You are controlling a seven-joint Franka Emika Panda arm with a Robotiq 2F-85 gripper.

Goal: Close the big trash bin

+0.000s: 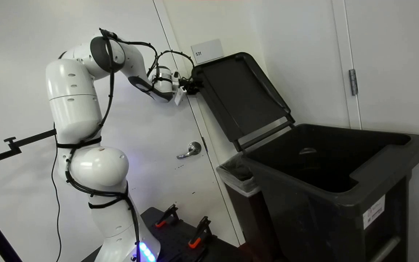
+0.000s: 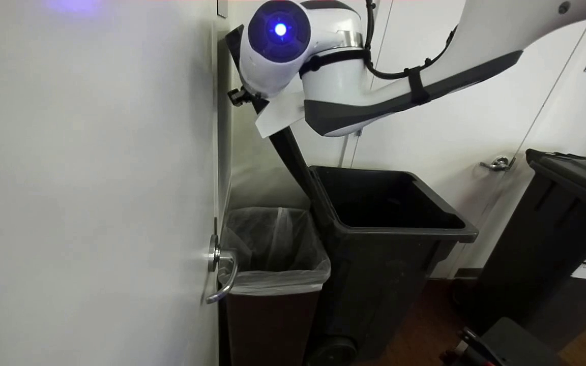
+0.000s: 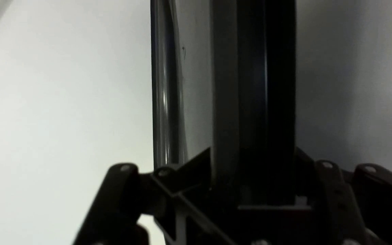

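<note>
The big trash bin [image 1: 326, 196] is dark grey-black and stands with its mouth uncovered; it also shows in an exterior view [image 2: 374, 264]. Its flat lid [image 1: 240, 96] is raised and leans back from the hinge, showing its underside. My gripper [image 1: 194, 86] is at the lid's upper edge, on the side toward the arm. In the wrist view the lid's edge [image 3: 225, 85] runs between the fingers of the gripper [image 3: 253, 154], and both fingers press against it. The arm hides the lid's top and most of the gripper in an exterior view [image 2: 290, 152].
A brown bin [image 2: 272, 325] with a clear liner stands against the big bin's hinge side. A door with a handle [image 2: 224, 274] is close by. Another dark wheelie bin [image 2: 542, 239] stands across from it. Orange-tipped clamps [image 1: 199, 233] sit on the robot's base table [image 1: 227, 251].
</note>
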